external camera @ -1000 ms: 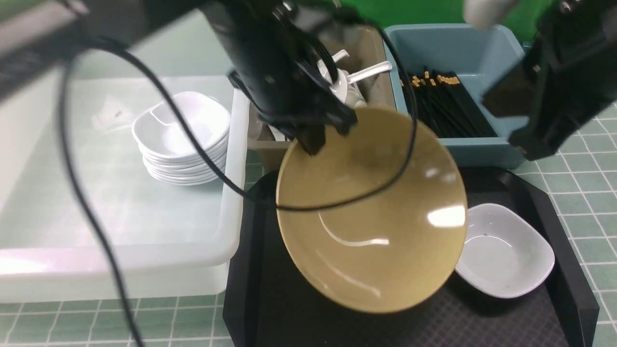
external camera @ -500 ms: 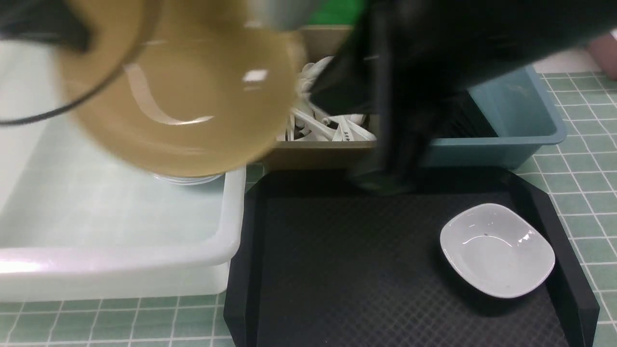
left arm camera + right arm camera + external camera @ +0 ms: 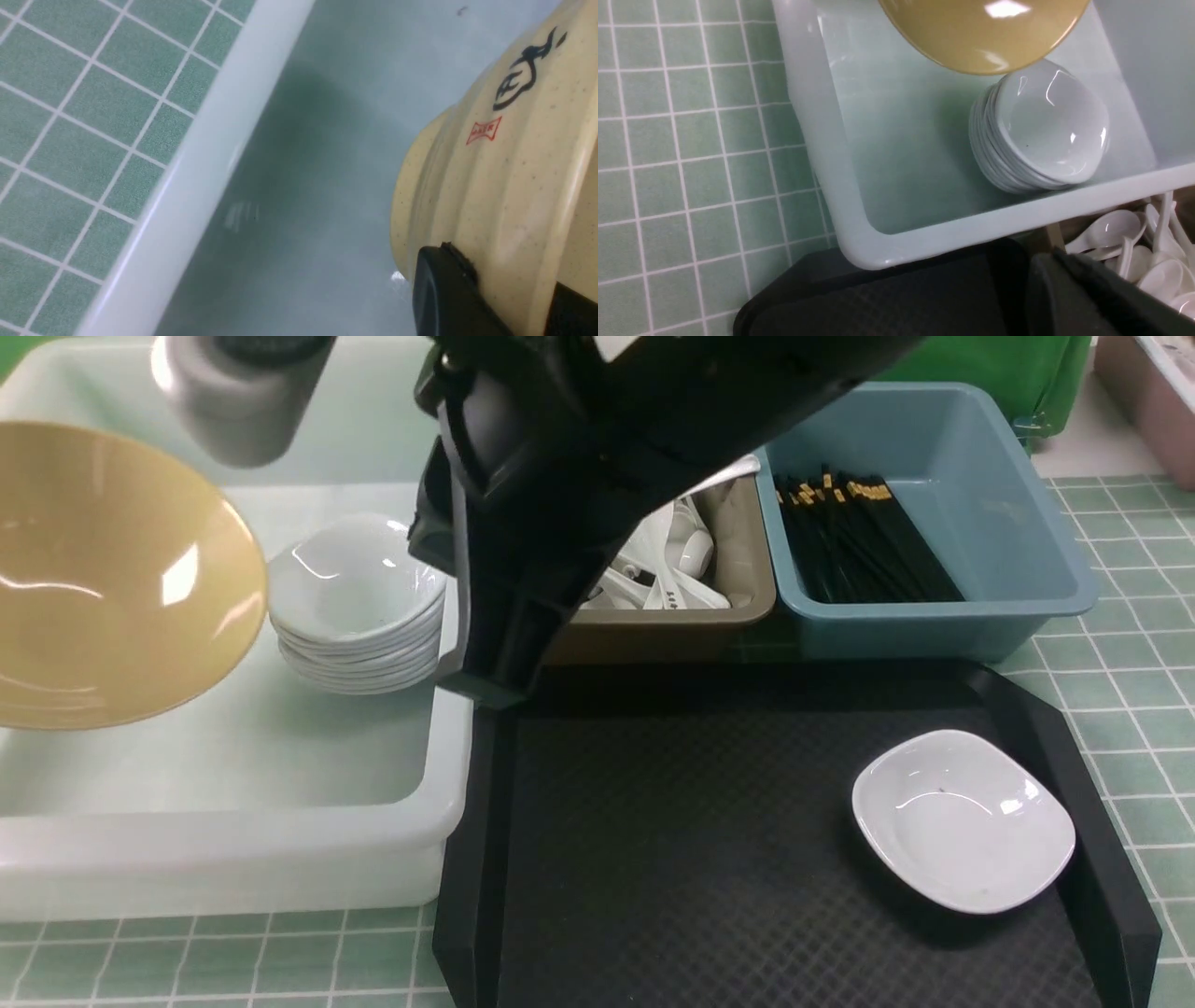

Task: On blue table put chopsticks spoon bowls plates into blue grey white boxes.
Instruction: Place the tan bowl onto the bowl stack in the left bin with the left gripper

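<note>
Over the translucent white tub (image 3: 233, 859), on the left side of the front view, we find the mustard-yellow bowl (image 3: 112, 579) hanging tilted in the air, its hollow turned toward the camera. The left claw (image 3: 518, 303) is clamped on its rim: in the left wrist view a black finger (image 3: 444, 289) presses against the ribbed outer wall, with the tub's floor below. Just beside the bowl, inside the tub, stands the stack of white plates (image 3: 359, 607); we cannot tell whether the bowl's edge clears it.

The right arm (image 3: 579, 476) reaches across the middle, above the grey-brown bin (image 3: 672, 625) of spoons (image 3: 672, 569). The right claw (image 3: 1059, 284) has its jaws together and holds nothing. The chopsticks (image 3: 859, 541) lie in the blue bin (image 3: 934, 616). One white plate (image 3: 962, 821) sits alone on the black tray (image 3: 700, 859), which rests on the tiled surface (image 3: 1120, 691).

We judge the step in hand to be setting the bowl into the tub. The next move calls for levelling it and lowering it onto the bare floor beside the stack, then parting the jaws only once it rests. The worry is the wide rim clipping the stack on the way down. After that, the lone plate looks to be the last thing left to sort.
</note>
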Controlling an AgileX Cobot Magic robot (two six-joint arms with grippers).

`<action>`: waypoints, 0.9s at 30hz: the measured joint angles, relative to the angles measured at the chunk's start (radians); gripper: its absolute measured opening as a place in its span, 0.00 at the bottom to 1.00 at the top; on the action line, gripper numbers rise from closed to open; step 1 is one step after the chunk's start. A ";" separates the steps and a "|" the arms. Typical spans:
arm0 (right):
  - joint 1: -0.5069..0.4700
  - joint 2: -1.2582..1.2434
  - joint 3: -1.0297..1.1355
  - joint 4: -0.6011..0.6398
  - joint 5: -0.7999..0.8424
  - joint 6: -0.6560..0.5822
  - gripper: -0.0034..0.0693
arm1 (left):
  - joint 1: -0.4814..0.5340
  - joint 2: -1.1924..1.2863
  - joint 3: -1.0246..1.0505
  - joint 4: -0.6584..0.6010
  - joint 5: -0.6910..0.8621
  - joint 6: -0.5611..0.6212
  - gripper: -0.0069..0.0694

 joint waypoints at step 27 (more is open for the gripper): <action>-0.001 0.003 -0.001 -0.007 0.015 -0.029 0.11 | 0.000 0.124 -0.071 0.106 0.076 -0.036 0.82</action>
